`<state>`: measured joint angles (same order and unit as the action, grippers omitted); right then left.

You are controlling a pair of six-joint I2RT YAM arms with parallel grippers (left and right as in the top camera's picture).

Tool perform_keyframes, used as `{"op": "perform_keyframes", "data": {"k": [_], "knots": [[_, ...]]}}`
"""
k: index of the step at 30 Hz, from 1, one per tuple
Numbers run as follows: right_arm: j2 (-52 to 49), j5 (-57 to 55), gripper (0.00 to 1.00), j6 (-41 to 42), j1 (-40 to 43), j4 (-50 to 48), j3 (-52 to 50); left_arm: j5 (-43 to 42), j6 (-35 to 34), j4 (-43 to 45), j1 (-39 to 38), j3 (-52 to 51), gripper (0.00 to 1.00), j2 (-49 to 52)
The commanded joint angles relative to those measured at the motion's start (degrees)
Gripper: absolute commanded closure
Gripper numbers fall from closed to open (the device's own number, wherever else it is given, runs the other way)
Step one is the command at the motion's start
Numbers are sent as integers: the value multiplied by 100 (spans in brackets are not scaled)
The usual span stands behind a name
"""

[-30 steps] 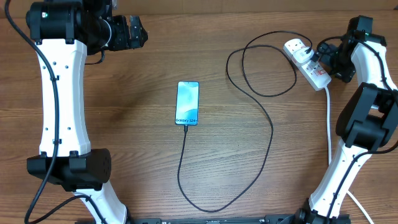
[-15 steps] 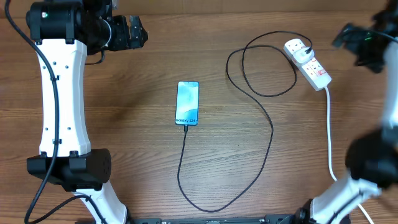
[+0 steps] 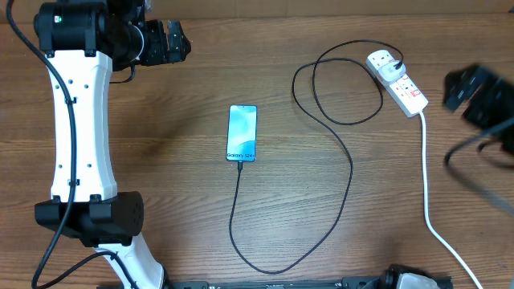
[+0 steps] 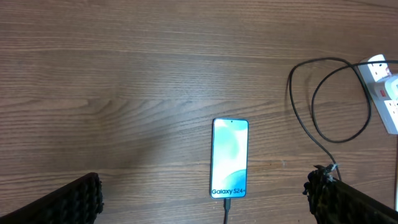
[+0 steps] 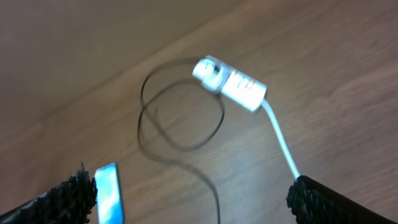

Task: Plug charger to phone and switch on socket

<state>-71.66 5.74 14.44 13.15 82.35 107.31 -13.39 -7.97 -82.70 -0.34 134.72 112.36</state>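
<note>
— Where is the phone point(image 3: 242, 133), and which way does it point?

— It is flat near the middle of the desk point(image 3: 161, 168), screen up and lit. Its long axis runs from the far edge toward the robot, and the "Galaxy S24" line is at the near end.

— And the charger point(image 3: 352, 172)?

— The thin black cable meets the phone's near edge. It sweeps toward the robot, bends right, climbs away and loops once before reaching the white plug point(image 3: 384, 63). The tip is too small to tell whether it is fully seated.

— The socket point(image 3: 399, 83)?

— It is at the far right and lies on a diagonal. The plug end is farther from the robot and toward the left. The thick white lead point(image 3: 425, 177) leaves the nearer end and runs toward the robot. Red marks show on the switches, but I cannot tell their position.

— The arms?

— The left end effector point(image 3: 181, 42) hangs at the far left, well apart from the phone. It holds nothing, and its fingers point(image 4: 71, 202) are spread to opposite corners of the left wrist view. The right end effector point(image 3: 464, 88) is a blur just right of the socket and does not touch it. Its pads point(image 5: 323, 202) are also wide apart, with nothing between them.

— The surface?

— It is brown wood grain, and it fills every view.
</note>
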Motion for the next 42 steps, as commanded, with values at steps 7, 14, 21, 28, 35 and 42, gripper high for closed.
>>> {"op": "perform_keyframes", "data": {"k": [7,14,21,28,35,42], "knots": [[1287,101,0,756,-232,835,-1292,44,90,20,-4,2,0,24],[1298,101,0,772,-232,1464,-1292,44,90,20,-7,2,0,24],[1298,-157,0,767,-232,1469,-1292,46,90,20,-4,2,0,24],[1279,-162,0,761,-236,1257,-1329,44,90,20,-4,2,0,24],[1921,-160,0,289,-1119,129,-2164,46,90,20,-4,2,0,24],[3449,-153,0,-68,-1917,-1954,-4334,46,90,22,-4,2,0,24]]}}
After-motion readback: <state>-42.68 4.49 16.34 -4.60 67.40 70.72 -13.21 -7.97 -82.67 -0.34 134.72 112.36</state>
